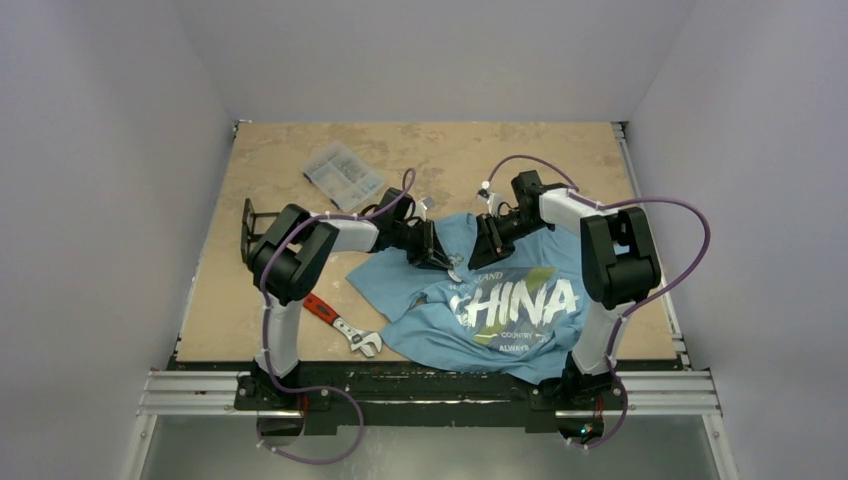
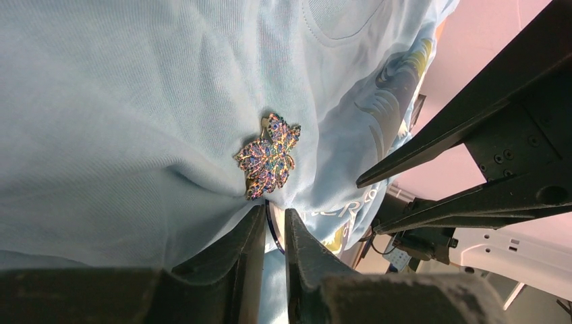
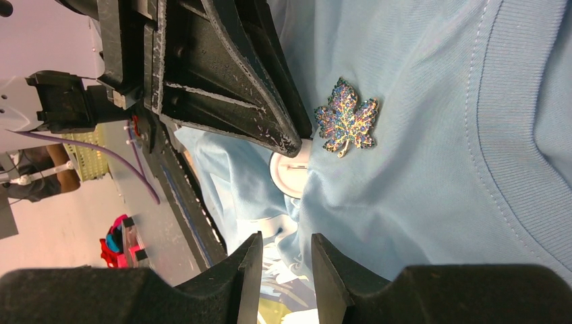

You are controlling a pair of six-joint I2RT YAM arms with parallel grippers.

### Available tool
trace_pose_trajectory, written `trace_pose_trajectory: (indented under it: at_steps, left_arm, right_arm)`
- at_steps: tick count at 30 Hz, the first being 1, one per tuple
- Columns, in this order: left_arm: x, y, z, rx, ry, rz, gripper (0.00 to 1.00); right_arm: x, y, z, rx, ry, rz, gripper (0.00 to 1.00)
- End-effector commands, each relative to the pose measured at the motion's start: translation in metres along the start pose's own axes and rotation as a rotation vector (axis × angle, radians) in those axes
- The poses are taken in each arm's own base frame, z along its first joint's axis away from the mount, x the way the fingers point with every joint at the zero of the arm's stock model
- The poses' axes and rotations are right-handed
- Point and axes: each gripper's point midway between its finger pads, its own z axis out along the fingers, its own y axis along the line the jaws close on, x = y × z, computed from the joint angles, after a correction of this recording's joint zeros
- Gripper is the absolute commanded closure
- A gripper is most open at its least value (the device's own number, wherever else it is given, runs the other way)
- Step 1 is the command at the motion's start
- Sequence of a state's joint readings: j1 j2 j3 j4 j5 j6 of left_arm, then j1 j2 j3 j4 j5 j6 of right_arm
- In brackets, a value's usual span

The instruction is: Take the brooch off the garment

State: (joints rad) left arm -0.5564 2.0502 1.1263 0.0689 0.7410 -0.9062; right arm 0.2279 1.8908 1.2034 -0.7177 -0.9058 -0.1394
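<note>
The garment point(image 1: 415, 288), a light blue T-shirt with white "CHINA" lettering, lies crumpled at the near middle of the table. The brooch point(image 2: 268, 156), a glittering multicoloured maple leaf, is pinned to it near the collar and also shows in the right wrist view point(image 3: 346, 118). My left gripper point(image 2: 273, 219) is slightly open around a thin round white disc point(image 3: 290, 177) with a dark rim, right beside the brooch at a fold of the shirt. My right gripper point(image 3: 280, 246) is slightly open and empty. It hovers over the shirt point(image 3: 438, 202), a short way from the brooch and facing the left gripper.
A red-handled adjustable wrench point(image 1: 340, 322) lies left of the shirt near the front edge. A clear plastic parts box point(image 1: 343, 173) sits at the back left. A black bracket point(image 1: 248, 225) stands by the left arm. Grey walls enclose the table.
</note>
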Motion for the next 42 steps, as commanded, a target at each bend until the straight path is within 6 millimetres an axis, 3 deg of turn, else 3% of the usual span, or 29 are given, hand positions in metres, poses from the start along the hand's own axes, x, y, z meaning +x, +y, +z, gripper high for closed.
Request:
trace_pose_trajectory:
  at_steps: [1, 9, 18, 20, 23, 30, 42]
  left_arm:
    - [-0.007, -0.007, 0.0, 0.031, -0.003, 0.014, 0.84]
    - [-0.002, -0.005, 0.001, 0.026, 0.013, 0.007, 0.8]
    - [-0.002, -0.011, -0.001, 0.048, 0.018, 0.021, 0.93]
    - [-0.003, -0.015, -0.003, 0.057, 0.013, 0.041, 1.0]
    - [-0.008, -0.021, -0.007, 0.065, -0.003, 0.107, 1.0]
    - [-0.018, -0.051, -0.017, 0.209, -0.01, 0.306, 1.0]
    - [-0.027, -0.065, -0.018, 0.317, -0.005, 0.322, 1.0]
  right_arm:
    - [-0.004, 0.004, -0.006, 0.004, -0.021, -0.036, 0.64]
    - [-0.004, 0.004, -0.005, 0.003, -0.021, -0.035, 0.63]
    - [-0.005, 0.003, -0.005, 0.008, -0.025, -0.04, 0.63]
    - [-0.006, 0.003, -0.006, 0.009, -0.029, -0.043, 0.63]
    - [-0.009, 0.004, -0.007, 0.007, -0.035, -0.056, 0.61]
    - [-0.014, -0.004, -0.005, 0.032, -0.042, -0.084, 0.44]
    - [-0.024, 0.005, 0.002, -0.071, -0.07, -0.1, 0.43]
